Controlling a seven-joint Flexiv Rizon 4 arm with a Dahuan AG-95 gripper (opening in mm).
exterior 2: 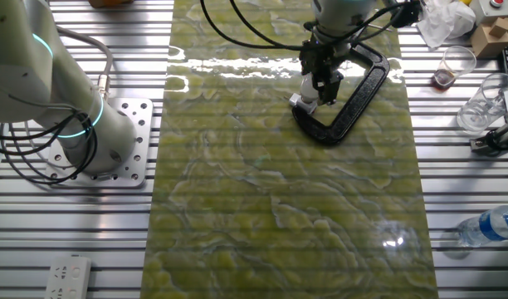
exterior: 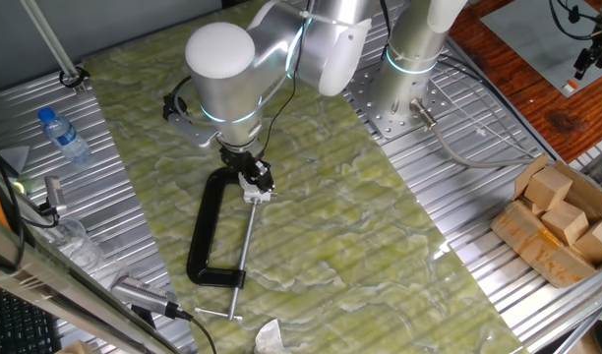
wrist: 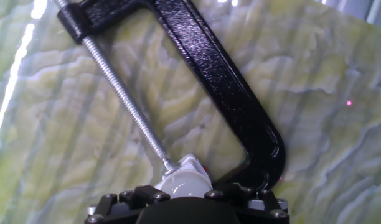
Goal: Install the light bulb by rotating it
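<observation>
light bulb (wrist: pixel 184 184) — right at the claw (wrist: pixel 185 198) tips

light bulb (wrist: pixel 184 184) half-hidden by gripper (wrist: pixel 187 202) — jaws unseen, C-clamp (wrist: pixel 228 81) cropped

- Lighting: bright, even, from overhead; shadows soft and faint.
- Glare: white streaks on the glossy green-yellow marbled mat (exterior 2: pixel 262 199), far end and near corner; highlights along the black metal C-clamp (wrist: pixel 228 81).
- Focus: fixed views sharp; hand view's bottom edge, nearest the lens, blurred.
</observation>
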